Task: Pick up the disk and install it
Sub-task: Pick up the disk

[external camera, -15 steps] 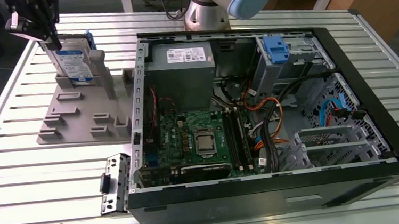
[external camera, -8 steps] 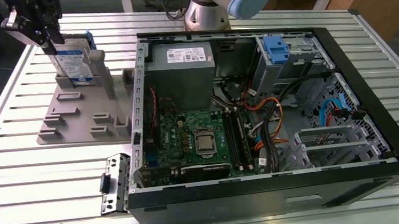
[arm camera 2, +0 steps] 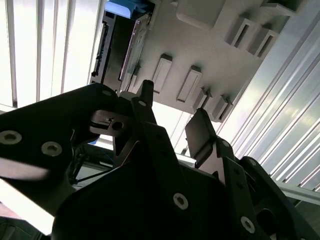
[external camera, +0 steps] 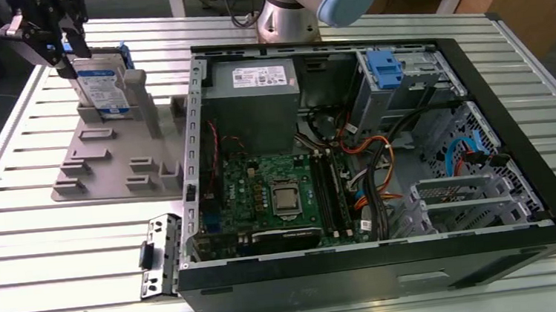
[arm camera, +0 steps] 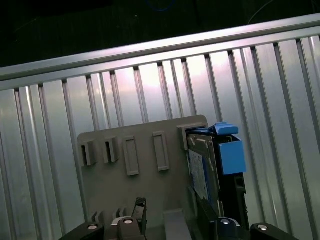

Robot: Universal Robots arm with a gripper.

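The disk (external camera: 103,84) stands on edge in a slot of a grey plastic holder (external camera: 110,165) on the exterior view's left of the table. Its white-and-blue label faces the camera and blue rails run along its sides. My gripper (external camera: 63,48) hovers at the disk's upper corner, on the exterior view's left of it. In the second wrist view the gripper (arm camera 2: 172,107) is open, with nothing between its two dark fingers, and the disk (arm camera 2: 117,47) lies beyond the tips. In the first wrist view the disk (arm camera: 201,170) and its blue rail (arm camera: 230,155) sit beside one finger.
An open black computer case (external camera: 518,182) lies on the slatted aluminium table (external camera: 26,243), with a motherboard, cables and a grey box (external camera: 251,83) inside. A grey metal cage with a blue tab (external camera: 385,65) sits at the case's far end. A small metal bracket (external camera: 157,255) lies by the case.
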